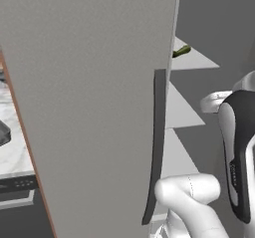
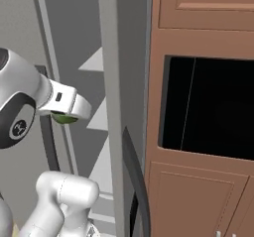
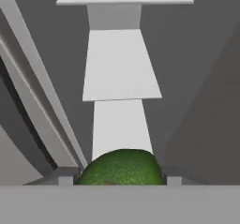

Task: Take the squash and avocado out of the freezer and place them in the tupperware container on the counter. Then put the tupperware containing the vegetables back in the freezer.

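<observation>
The green avocado [image 3: 122, 167] sits between the fingertips of my gripper [image 3: 119, 178], which is shut on it. From the right base view the avocado [image 2: 63, 117] peeks out under the hand, in front of the open freezer [image 2: 74, 42]. Pale shelves [image 3: 121, 66] run up the freezer's inside. A yellow-green elongated squash [image 1: 182, 51] lies on an upper shelf. The freezer's broad grey door [image 1: 89, 107] stands open with its dark handle [image 1: 158, 147] towards me. A corner of the dark grey tupperware container [image 1: 3, 132] shows on the marble counter [image 1: 12, 155] at the far left.
The open door stands between the arm and the counter. A black appliance panel [image 1: 17, 184] sits under the counter. Brown wooden cabinets [image 2: 198, 13] with a black recess [image 2: 213, 107] stand right of the freezer.
</observation>
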You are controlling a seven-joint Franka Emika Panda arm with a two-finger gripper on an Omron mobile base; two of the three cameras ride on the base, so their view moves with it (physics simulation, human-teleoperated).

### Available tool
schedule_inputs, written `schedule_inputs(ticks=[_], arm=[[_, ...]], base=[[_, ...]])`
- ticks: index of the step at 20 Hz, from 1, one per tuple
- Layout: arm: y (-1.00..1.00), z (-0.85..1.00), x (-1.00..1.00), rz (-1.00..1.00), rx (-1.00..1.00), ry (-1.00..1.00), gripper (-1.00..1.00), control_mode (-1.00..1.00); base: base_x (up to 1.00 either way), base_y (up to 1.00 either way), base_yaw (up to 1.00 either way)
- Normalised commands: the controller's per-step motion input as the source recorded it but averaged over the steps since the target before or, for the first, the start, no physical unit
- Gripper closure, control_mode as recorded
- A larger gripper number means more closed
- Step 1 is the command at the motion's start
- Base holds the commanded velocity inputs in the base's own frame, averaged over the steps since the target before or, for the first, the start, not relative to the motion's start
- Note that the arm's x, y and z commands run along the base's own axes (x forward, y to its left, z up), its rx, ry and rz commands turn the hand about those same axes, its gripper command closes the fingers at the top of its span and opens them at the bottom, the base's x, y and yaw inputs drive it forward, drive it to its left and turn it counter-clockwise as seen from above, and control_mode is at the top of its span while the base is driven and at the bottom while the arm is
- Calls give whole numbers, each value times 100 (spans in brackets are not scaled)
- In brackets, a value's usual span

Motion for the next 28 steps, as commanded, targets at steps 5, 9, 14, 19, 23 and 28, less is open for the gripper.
schedule_inputs(ticks=[5,9,14,19,23,28], arm=[[0,0,0,0,0,0,100,100],[0,0,0,0,0,0,100,100],[0,0,0,0,0,0,100,100],[0,0,0,0,0,0,100,100],[0,0,0,0,0,0,100,100],[0,0,0,0,0,0,100,100]], base=[[-100,33,0],[-67,84,0],[-9,100,0],[8,100,0],[26,100,0],[36,98,0]])
